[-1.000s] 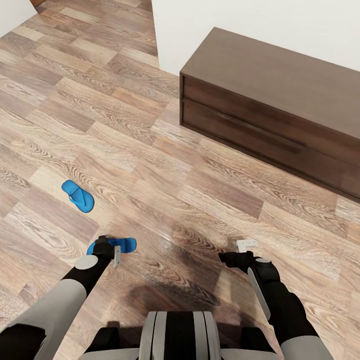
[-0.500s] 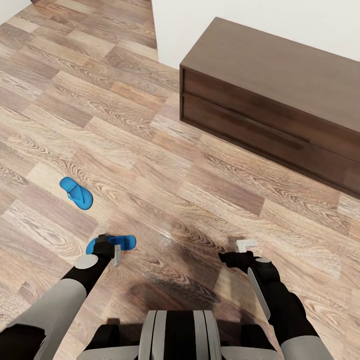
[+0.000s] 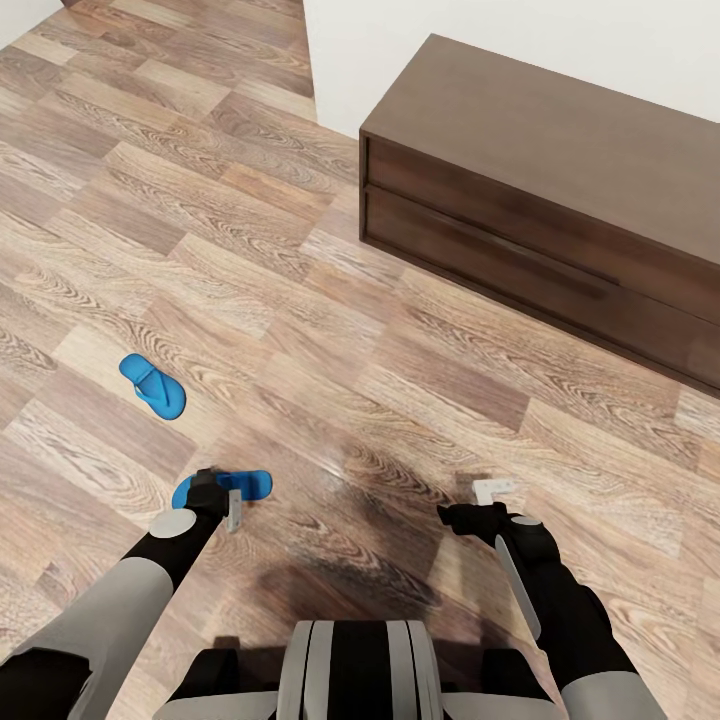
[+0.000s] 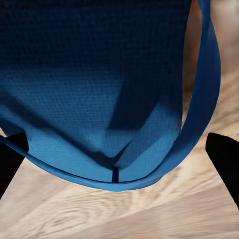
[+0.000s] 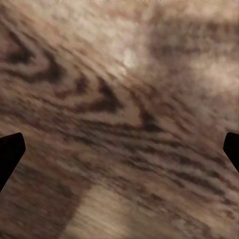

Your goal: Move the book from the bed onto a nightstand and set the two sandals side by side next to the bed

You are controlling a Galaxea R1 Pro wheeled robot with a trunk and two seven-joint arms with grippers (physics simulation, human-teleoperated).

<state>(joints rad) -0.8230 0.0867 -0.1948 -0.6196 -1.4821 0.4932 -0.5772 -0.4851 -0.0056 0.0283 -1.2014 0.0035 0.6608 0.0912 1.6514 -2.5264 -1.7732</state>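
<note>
Two bright blue sandals lie on the wood-plank floor. One sandal (image 3: 152,386) rests alone to the left. The other sandal (image 3: 248,484) is right under my left gripper (image 3: 222,500), which is low over it. In the left wrist view this sandal (image 4: 94,84) looms close, strap toward the camera, and the dark fingertips (image 4: 223,159) stand wide apart on either side, open and gripping nothing. My right gripper (image 3: 485,502) hovers open over bare floor (image 5: 119,119). The book, the bed and the nightstands are out of view.
A low dark-brown cabinet (image 3: 540,190) with two drawers stands against the white wall (image 3: 560,40) at the upper right. Wood-plank floor (image 3: 330,330) stretches between it and my arms and runs on to the upper left.
The camera tipped slightly, sliding the whole picture up a little a second ago. Both arms and both sandals keep their places.
</note>
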